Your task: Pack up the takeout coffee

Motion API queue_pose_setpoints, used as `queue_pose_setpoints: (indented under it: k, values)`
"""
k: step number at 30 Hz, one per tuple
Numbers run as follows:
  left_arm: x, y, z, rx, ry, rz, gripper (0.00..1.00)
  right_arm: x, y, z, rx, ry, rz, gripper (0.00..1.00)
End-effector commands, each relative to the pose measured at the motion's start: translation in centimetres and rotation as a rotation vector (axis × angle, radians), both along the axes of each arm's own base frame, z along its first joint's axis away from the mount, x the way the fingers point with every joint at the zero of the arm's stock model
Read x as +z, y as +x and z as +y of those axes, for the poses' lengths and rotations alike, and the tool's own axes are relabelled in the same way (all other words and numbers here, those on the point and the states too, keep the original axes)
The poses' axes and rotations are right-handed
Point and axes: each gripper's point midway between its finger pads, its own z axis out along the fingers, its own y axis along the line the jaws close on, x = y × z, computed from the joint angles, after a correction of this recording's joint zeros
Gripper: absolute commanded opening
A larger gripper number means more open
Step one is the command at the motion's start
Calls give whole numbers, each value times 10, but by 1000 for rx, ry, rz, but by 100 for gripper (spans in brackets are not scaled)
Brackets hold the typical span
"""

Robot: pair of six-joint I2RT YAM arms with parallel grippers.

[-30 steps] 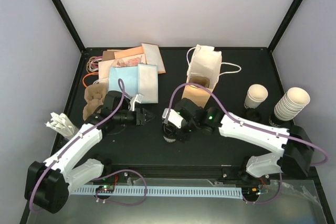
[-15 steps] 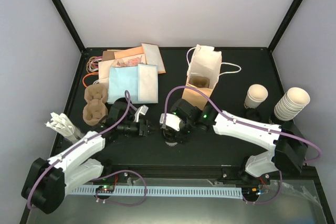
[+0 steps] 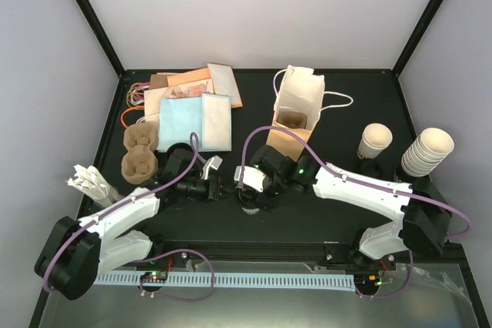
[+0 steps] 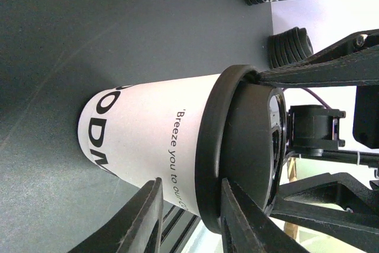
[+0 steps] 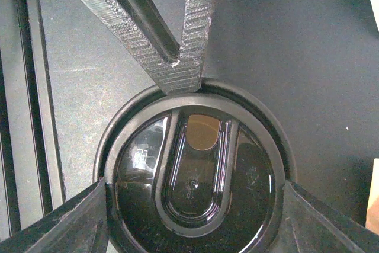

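White walls and black corner posts are closing in a matte black table (image 3: pixel 254 117), and the action is sitting close to its near edge, about midway along. The takeout coffee (image 4: pixel 154 140), a white paper cup with bold black lettering and a round black plastic lid, is standing upright there with both arms crowding it.

The right gripper (image 5: pixel 195 214) is hanging straight over the lid, jaws spread wide, and its fingers (image 5: pixel 59 223) are pressing on opposite sides of the lid's rim. That's a hold on the cup. The left gripper (image 3: pixel 224 188) is reaching in from the left side with its jaws narrowed, one finger above the rim and one below. Whether they are pinching it, I cannot tell.

Toward the far edge, just beyond the right wrist, a white and kraft paper bag with cord handles (image 3: pixel 298 94) is standing open, with a brown pulp cup carrier (image 3: pixel 292 119) showing in its mouth. The right arm's wrist is sitting between cup and bag.

By the right edge a single lidless cream paper cup (image 3: pixel 375 140) and a stack of cream paper cups (image 3: pixel 428 151) are waiting, with a stack of black plastic lids (image 4: pixel 290 48) on the table beside them. In the far-left corner lie tan paper envelopes (image 3: pixel 196 86) and pale blue paper sheets (image 3: pixel 184 120). One more brown pulp carrier (image 3: pixel 140 151) and a bundle of white cutlery (image 3: pixel 91 182) are sitting along the left edge.
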Motion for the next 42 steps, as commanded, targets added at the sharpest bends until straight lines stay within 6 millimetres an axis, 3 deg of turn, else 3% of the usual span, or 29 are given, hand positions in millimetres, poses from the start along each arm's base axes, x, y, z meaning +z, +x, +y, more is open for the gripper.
queue_pose_setpoints:
  k: [1, 4, 10, 23, 27, 33, 37, 42]
  values:
    - [-1, 4, -7, -22, 14, -39, 29, -13, -10, -6, 28, -30, 33, 69]
    - [-9, 1, -11, -37, 45, -38, 28, -15, -11, -8, 31, -38, 34, 69]
    - [-46, -6, 2, -32, 182, 12, 24, -22, -13, -16, 31, -70, 34, 70]
    - [-72, -15, 9, -36, 250, 60, 23, -34, -17, -28, 19, -99, 44, 69]
    - [-50, -6, 9, -37, 263, -13, 25, -30, -13, -25, -23, -80, 39, 70]
    - [8, 20, 13, 19, 295, -172, 44, -9, 6, -16, -186, -9, 29, 70]
    - [32, 29, 20, 88, 291, -236, 50, 6, 19, -10, -330, 34, 42, 69]
    - [51, 31, 25, 134, 249, -329, 54, 10, 25, -3, -421, 42, 76, 66]
